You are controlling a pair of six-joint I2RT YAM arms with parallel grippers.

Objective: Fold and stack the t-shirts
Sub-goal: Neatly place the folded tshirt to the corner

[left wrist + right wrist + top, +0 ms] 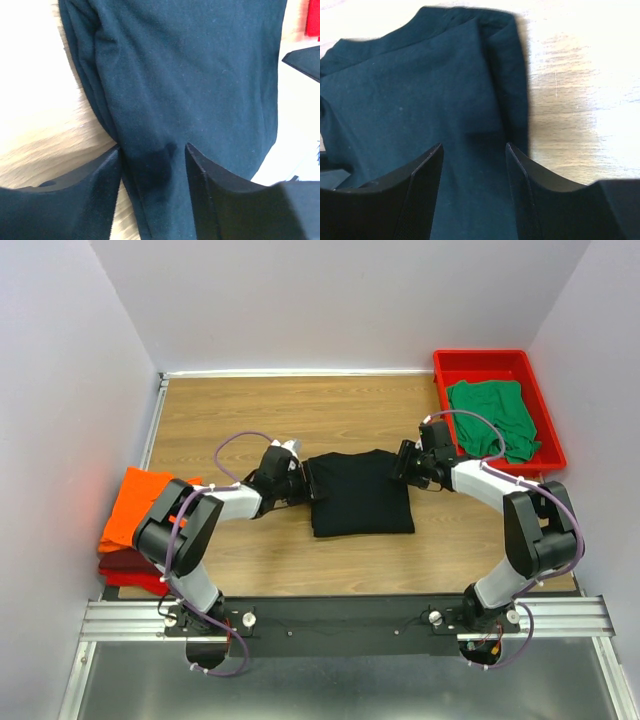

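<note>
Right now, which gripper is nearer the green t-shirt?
Right: right gripper sits at the right edge of the black t-shirt, toward the green t-shirt; left gripper at its left edge.

The black t-shirt (360, 492) is seen as soft matt cloth with a fine weave, faintly flecked with lint. The green t-shirt (495, 418), orange t-shirt (140, 502) and dark red t-shirt (125, 565) are likewise shown as matt cloth. The table (300, 420) is surfaced in smooth, pale wood grain. The tray (480, 357) is made of glossy red plastic, and the rail (120, 618) of pale metal.

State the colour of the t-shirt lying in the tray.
The t-shirt is green; top view shows it best.
</note>
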